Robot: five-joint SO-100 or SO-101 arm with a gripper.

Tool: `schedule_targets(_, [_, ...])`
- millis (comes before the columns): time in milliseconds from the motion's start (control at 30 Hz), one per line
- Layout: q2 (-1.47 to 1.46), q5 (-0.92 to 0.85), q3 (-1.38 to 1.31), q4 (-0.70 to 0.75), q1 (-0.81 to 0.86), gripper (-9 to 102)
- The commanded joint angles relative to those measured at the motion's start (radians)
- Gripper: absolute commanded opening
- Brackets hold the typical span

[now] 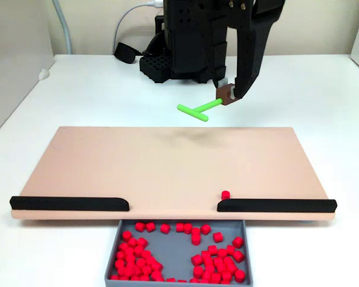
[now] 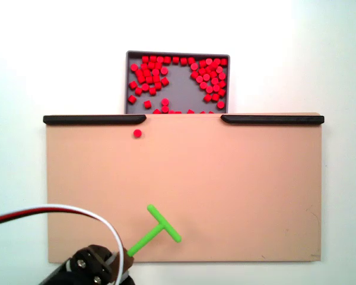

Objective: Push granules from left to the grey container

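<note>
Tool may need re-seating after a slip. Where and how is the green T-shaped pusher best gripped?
Grip the green T-shaped pusher at the free end of its long stem, opposite the crossbar, coming from behind along the stem. That seems best: the crossbar stays clear to sweep the stray granule. The gripper holds it there now.

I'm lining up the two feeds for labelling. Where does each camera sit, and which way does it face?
One fixed view: raised at the table's front, facing the arm's base across the tan board; the claw holding the green T-shaped pusher hangs behind the board, the grey container nearest.
The other fixed view: overhead, looking straight down; the claw enters at bottom left, the container at top.
Shared: board, black strips, container of granules, and one stray granule beside a strip.
</note>
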Motion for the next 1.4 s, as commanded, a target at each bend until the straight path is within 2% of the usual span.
schedule_targets(0, [-0.058,0.207,-0.117,0.006,-0.048,0])
schedule_targets(267, [-0.301,0.451,-0.387,0.009,-0.109,0])
schedule_targets(667, [-0.618,0.635,-0.862,0.189,-0.144,0])
schedule_targets(1367, [-0.795,0.647,-1.051,0.193,-0.103,0])
